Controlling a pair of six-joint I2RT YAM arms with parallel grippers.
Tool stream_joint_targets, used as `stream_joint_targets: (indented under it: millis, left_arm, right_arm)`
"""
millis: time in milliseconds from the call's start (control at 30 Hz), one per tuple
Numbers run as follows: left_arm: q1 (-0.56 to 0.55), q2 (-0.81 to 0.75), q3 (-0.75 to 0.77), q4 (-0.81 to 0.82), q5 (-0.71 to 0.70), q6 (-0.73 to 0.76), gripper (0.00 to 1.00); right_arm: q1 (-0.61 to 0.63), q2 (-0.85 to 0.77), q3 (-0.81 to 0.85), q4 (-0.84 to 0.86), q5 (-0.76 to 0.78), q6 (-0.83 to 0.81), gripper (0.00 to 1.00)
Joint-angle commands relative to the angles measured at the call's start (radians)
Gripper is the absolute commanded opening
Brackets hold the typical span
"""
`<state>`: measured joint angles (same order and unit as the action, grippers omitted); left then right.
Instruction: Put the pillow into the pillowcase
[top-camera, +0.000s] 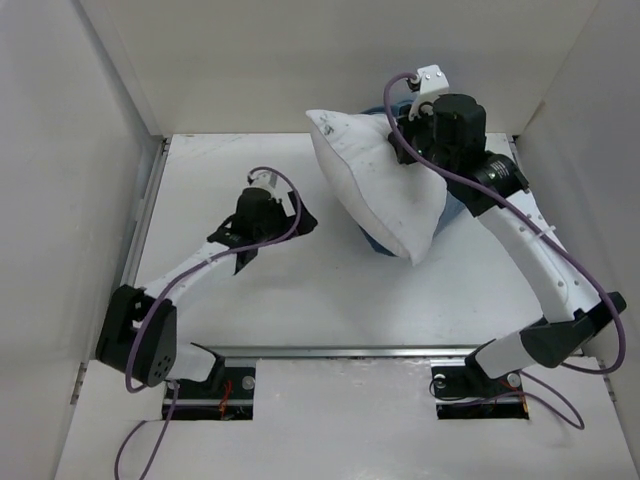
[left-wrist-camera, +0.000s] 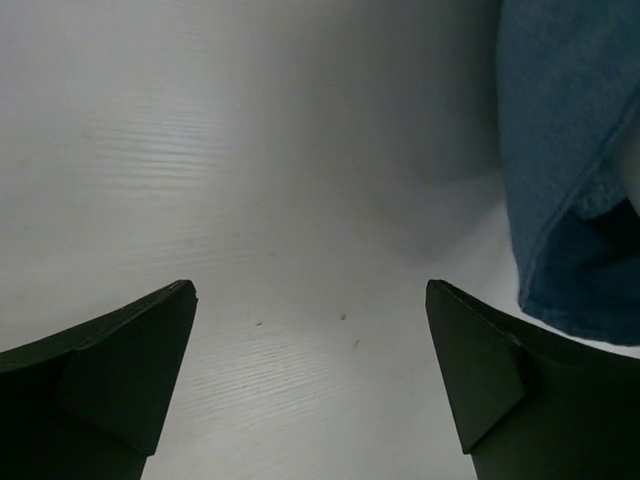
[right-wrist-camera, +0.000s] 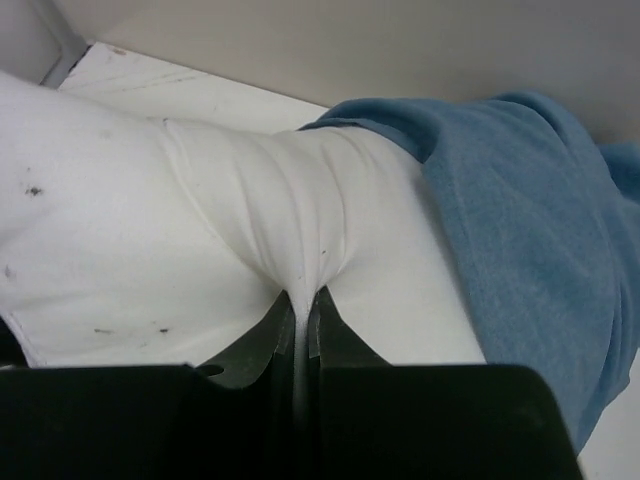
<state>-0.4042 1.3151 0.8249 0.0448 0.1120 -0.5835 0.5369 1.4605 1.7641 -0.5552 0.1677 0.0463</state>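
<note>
The plump white pillow (top-camera: 375, 185) is held up above the back right of the table, with small dark specks on it. My right gripper (right-wrist-camera: 302, 293) is shut on a pinched fold of the pillow (right-wrist-camera: 200, 230) near its far edge. The slate-blue pillowcase (right-wrist-camera: 520, 220) hangs partly pulled over the pillow; only slivers of the pillowcase (top-camera: 378, 243) show from above. My left gripper (left-wrist-camera: 310, 290) hangs open over bare table, left of the pillow, with an edge of the pillowcase (left-wrist-camera: 565, 170) off to its right. Nothing is between its fingers.
White walls enclose the table on the left (top-camera: 60, 150), back (top-camera: 330, 60) and right (top-camera: 600, 120). A metal rail (top-camera: 350, 352) runs along the table's near edge by the arm bases.
</note>
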Motion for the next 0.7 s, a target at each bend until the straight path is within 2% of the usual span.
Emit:
stream_joint_targets:
  millis: [0, 67, 200, 367, 533, 667]
  left_arm:
    - [-0.077, 0.047, 0.025, 0.26, 0.132, 0.027, 1.0]
    - [-0.14, 0.088, 0.025, 0.381, 0.152, 0.027, 1.0]
    - [-0.176, 0.151, 0.025, 0.553, 0.218, -0.022, 1.0]
    - [-0.2, 0.315, 0.109, 0.602, 0.201, -0.059, 1.0]
    - [-0.209, 0.456, 0.109, 0.828, 0.204, -0.163, 1.0]
    - [-0.209, 0.518, 0.18, 0.84, 0.195, -0.193, 1.0]
  right_arm:
    - [-0.005, 0.004, 0.095, 0.034, -0.039, -0.019, 0.0]
    - [-0.005, 0.018, 0.135, 0.034, -0.049, -0.01, 0.0]
    - [-0.014, 0.05, 0.187, 0.014, -0.06, -0.01, 0.0]
    - [-0.014, 0.06, 0.222, 0.001, -0.106, 0.0, 0.0]
    - [-0.014, 0.06, 0.271, -0.008, -0.134, 0.023, 0.0]
    - [-0.014, 0.06, 0.331, -0.051, -0.189, 0.033, 0.0]
